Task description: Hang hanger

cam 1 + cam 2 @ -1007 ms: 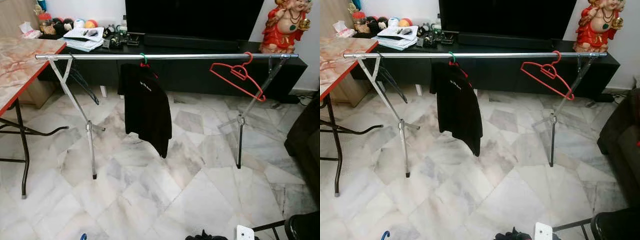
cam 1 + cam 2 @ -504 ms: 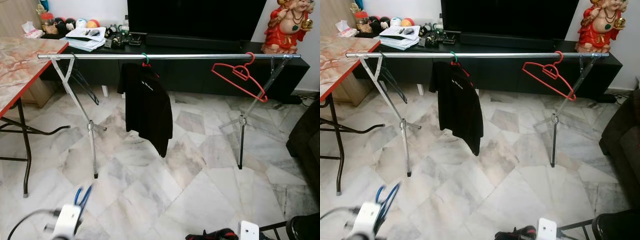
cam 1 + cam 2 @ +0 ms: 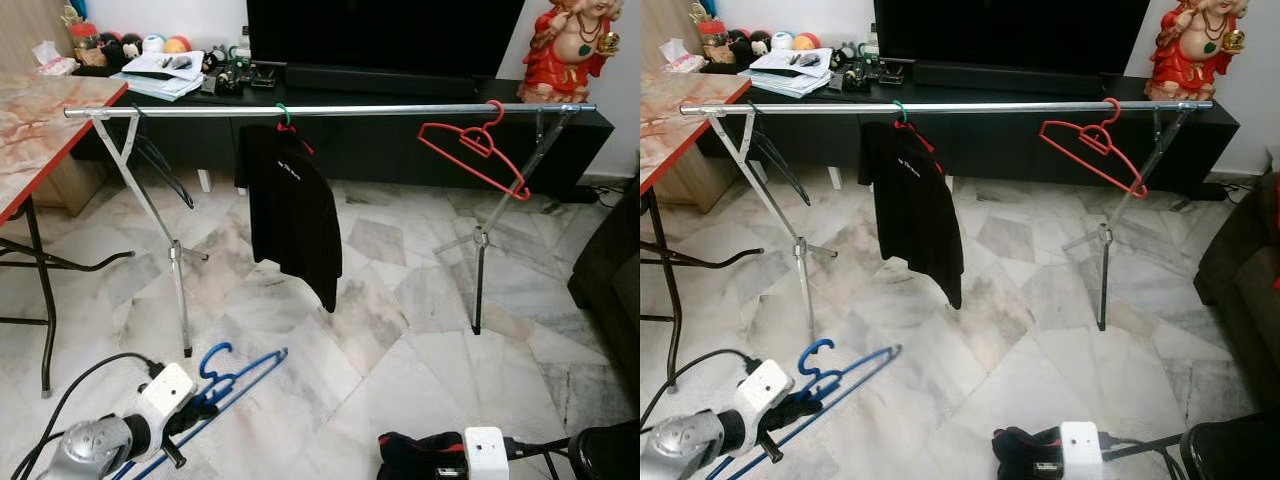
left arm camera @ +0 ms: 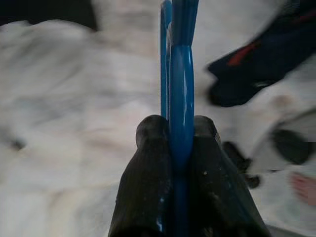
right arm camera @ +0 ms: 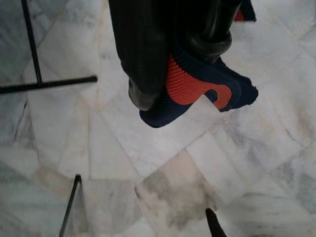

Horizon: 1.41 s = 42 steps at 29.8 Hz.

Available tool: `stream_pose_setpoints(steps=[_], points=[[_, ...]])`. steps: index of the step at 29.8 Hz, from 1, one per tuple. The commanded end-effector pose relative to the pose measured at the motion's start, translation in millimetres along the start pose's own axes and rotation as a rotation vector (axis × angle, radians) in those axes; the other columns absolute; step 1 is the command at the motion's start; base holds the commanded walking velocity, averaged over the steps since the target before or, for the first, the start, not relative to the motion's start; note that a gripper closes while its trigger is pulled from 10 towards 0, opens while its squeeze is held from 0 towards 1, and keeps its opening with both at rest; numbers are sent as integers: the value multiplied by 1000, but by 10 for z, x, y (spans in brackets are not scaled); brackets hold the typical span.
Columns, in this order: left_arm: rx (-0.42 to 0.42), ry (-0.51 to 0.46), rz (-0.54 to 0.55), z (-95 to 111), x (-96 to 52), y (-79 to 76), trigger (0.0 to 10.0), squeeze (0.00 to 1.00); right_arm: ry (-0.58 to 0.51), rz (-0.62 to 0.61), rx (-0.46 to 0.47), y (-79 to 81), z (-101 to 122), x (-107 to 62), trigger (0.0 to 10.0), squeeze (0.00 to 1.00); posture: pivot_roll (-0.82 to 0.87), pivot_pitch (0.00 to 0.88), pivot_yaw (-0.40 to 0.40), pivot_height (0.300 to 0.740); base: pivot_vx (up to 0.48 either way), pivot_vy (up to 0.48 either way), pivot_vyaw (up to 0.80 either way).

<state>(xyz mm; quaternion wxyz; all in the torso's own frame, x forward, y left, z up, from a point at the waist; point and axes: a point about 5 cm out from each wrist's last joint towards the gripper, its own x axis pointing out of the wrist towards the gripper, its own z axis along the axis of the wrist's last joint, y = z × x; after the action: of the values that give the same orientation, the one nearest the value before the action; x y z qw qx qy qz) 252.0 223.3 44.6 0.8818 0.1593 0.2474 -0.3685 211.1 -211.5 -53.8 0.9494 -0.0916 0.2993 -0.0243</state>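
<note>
Black shirt (image 3: 293, 215) on rail (image 3: 330, 110): small line of white chest print, too small to read.
Papers (image 3: 165, 72) on TV console (image 3: 1040, 125): no legible writing.
Elsewhere: no readable labels, brands or numbers.

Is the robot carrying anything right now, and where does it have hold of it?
Yes, two things. The left gripper pinches a blue hanger by its body near the hook. The right gripper is shut on a dark blue and red garment, gripping its ribbed edge.
</note>
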Motion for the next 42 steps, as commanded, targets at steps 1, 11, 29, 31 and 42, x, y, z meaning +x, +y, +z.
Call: stream_pose_setpoints(steps=[1, 11, 29, 31, 42], points=[[21, 8, -103, 89, -13, -98, 10000, 0, -32, 2, -49, -23, 52, 11, 10000, 0, 11, 115, -54, 740, 0, 0, 0], [131, 35, -221, 435, -1, -288, 10000, 0, -239, -121, -254, -900, 1783, 321, 10000, 0, 0, 114, -63, 740, 0, 0, 0], [159, -98, -297, 953, -7, -469, 10000, 0, -435, 75, -283, -516, 2496, 132, 10000, 0, -11, 97, -68, 740, 0, 0, 0], [156, -122, -307, 1011, 0, -499, 10000, 0, -457, 116, -291, -423, 2562, 93, 10000, 0, -11, 93, -70, 740, 0, 0, 0], [152, -225, -263, 1222, 128, -590, 10000, 0, -481, 240, -317, -47, 2668, -53, 10000, 0, -8, 77, -82, 740, 0, 0, 0]])
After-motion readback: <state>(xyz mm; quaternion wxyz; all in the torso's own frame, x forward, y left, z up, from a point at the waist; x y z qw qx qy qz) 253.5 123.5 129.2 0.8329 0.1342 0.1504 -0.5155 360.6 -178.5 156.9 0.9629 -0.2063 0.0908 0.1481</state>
